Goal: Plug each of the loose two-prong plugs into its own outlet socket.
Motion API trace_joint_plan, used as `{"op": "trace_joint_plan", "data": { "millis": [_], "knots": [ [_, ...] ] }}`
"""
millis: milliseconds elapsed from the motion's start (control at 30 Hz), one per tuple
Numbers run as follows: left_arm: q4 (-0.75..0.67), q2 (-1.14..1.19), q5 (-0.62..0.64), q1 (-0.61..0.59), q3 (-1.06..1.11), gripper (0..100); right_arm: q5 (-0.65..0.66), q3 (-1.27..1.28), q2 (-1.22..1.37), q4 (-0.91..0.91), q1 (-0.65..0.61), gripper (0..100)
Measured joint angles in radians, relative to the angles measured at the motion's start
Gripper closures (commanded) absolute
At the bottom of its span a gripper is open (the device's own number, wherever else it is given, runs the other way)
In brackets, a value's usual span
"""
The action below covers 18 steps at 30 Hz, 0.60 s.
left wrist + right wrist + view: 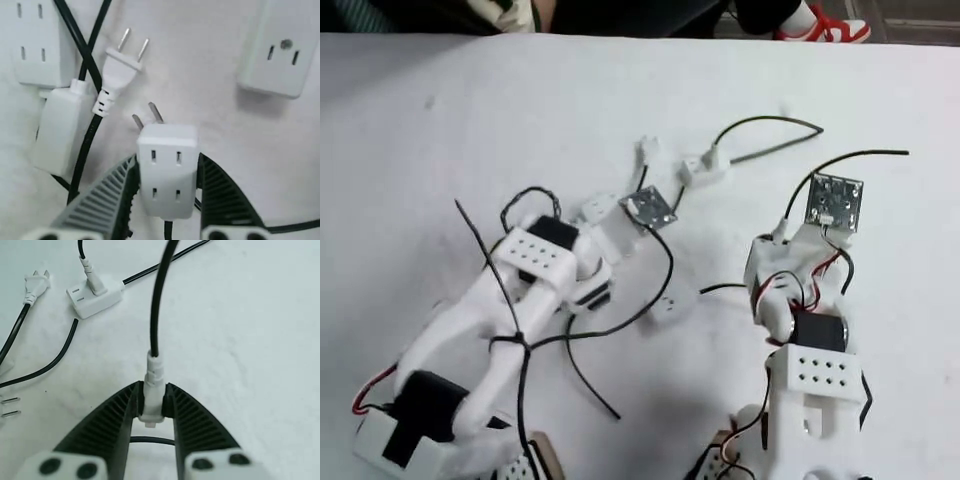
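The left arm (510, 310) stretches low from the table's near left corner toward its middle, its gripper (166, 160) clamped across a white outlet block (167, 185). The right arm (815, 370) stands at the near edge on the right, its wrist bent down and its gripper (152, 392) pinched on a white plug (154, 371).

There are two robot arms (490, 320). The left wrist view has four socket blocks (167, 170), one loose plug (119, 67) and two prongs behind the held block.
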Motion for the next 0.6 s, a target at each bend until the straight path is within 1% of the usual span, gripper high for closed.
{"op": "trace_joint_plan", "data": {
  "millis": [167,233,333,433,600],
  "knots": [
    [-0.031,0.0,0.086,0.035,0.006,97,0.0,0.0,0.0,0.0,0.0,98.1],
    [-0.051,0.008,0.12,0.063,0.006,93,0.0,0.0,0.0,0.0,0.0,98.1],
    [-0.087,0.072,0.166,0.104,0.006,83,0.0,0.0,0.0,0.0,0.0,98.1],
    [-0.091,0.13,0.207,0.107,0.002,81,0.0,0.0,0.0,0.0,0.0,98.1],
    [-0.066,0.135,0.247,0.101,-0.021,77,0.0,0.0,0.0,0.0,0.0,98.1]
  ]
}}
